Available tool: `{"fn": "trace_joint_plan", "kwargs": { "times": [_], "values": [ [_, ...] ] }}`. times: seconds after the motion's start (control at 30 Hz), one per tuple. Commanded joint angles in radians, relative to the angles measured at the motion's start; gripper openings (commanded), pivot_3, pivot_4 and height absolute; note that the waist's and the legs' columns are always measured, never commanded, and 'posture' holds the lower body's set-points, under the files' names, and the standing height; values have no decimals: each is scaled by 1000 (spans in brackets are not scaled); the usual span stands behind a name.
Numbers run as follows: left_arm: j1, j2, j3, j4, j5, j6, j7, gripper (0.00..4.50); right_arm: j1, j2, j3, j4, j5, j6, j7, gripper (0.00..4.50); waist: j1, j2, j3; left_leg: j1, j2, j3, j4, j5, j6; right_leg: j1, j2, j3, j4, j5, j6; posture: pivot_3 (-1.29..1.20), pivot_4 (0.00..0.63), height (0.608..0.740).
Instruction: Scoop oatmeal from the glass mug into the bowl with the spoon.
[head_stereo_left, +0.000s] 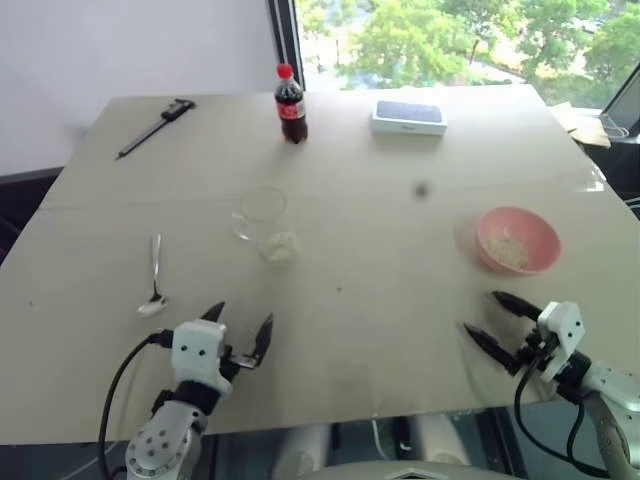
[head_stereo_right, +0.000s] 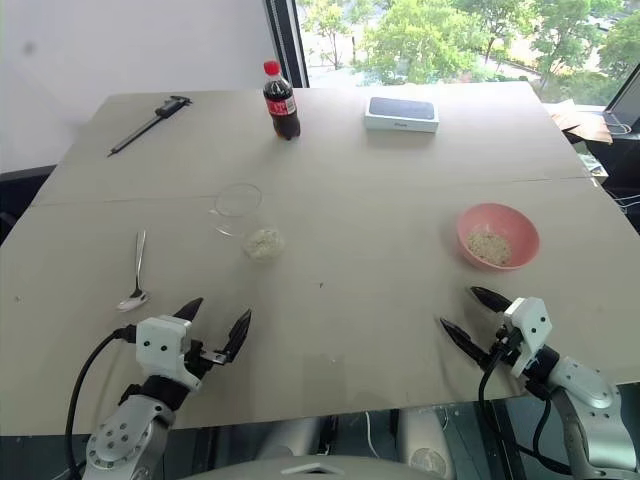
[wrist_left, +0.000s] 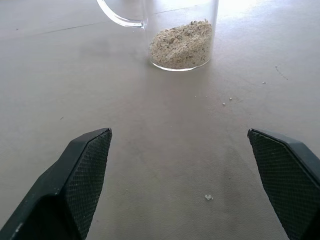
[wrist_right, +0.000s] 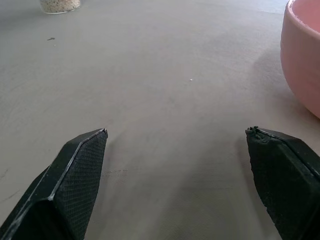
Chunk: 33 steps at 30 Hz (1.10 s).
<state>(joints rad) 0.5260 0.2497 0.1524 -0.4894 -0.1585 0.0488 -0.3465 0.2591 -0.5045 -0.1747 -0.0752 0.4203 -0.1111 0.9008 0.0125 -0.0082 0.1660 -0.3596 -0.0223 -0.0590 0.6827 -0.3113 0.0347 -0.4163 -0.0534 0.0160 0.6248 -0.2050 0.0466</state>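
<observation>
The glass mug (head_stereo_left: 265, 222) stands upright mid-table with oatmeal (wrist_left: 181, 44) heaped in its bottom. Left of it the silver spoon (head_stereo_left: 155, 275) lies flat on the table. The salmon pink bowl (head_stereo_left: 518, 240) sits at the right and holds some oatmeal (head_stereo_left: 508, 247). My left gripper (head_stereo_left: 238, 328) hovers open near the front edge, just right of the spoon and in front of the mug, with nothing between its fingers. My right gripper (head_stereo_left: 493, 316) is open and empty too, a short way in front of the bowl.
A cola bottle with a red cap (head_stereo_left: 290, 105) and a white box (head_stereo_left: 408, 117) stand at the back of the table (head_stereo_left: 380, 300). A black caliper-like tool (head_stereo_left: 155, 127) lies at the back left. A few oat crumbs (wrist_left: 227, 101) dot the surface.
</observation>
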Motion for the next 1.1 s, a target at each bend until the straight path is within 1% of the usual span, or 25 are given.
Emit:
{"fn": "trace_joint_plan", "kwargs": {
  "times": [0.03,0.1,0.2,0.27,0.37,0.7,0.83,0.97,1.1],
  "values": [
    [26,-9,-35,8,-6,-63,-28,4500,16,3,-12,-28,4,-25,1,4464,0,0,0,0,0,0,0,0,0,0,0,0,0,0,0,0,150,740],
    [44,-12,-78,36,0,-104,-57,4500,24,0,5,-40,-10,-33,11,4464,0,0,0,0,0,0,0,0,0,0,0,0,0,0,0,0,150,740],
    [53,-6,-99,61,6,-134,-74,4500,21,2,16,-44,-16,-35,14,4464,0,0,0,0,-1,1,0,0,0,0,0,0,0,0,0,0,150,740],
    [54,2,-93,78,3,-153,-81,4500,21,-1,35,-47,-29,-48,27,4464,0,0,0,0,0,0,0,0,0,0,0,0,0,-2,3,0,150,740],
    [36,13,-78,107,2,-171,-83,4500,-5,8,44,-15,-34,-61,25,4464,-1,2,-1,1,0,0,0,0,0,0,0,0,1,-2,4,0,150,740],
    [27,11,-81,142,2,-214,-79,4500,-35,21,65,8,-44,-76,25,4464,-1,3,-2,1,0,0,0,0,0,1,0,0,1,-1,1,0,150,740],
    [17,9,-60,146,-8,-214,-65,4500,-38,18,72,3,-45,-74,30,4464,-1,4,-2,2,0,0,0,0,0,1,0,0,1,-2,3,0,150,740],
    [-5,5,-21,134,-24,-170,-24,4500,-41,13,103,-15,-58,-76,51,4464,-1,4,-2,2,0,0,0,0,0,1,1,0,1,-2,3,0,150,740],
    [-53,2,50,115,-52,-117,32,4500,-50,10,149,-97,-24,-11,62,4464,-1,4,-2,2,0,0,0,0,0,1,1,0,1,-1,3,0,150,740]
  ]
}}
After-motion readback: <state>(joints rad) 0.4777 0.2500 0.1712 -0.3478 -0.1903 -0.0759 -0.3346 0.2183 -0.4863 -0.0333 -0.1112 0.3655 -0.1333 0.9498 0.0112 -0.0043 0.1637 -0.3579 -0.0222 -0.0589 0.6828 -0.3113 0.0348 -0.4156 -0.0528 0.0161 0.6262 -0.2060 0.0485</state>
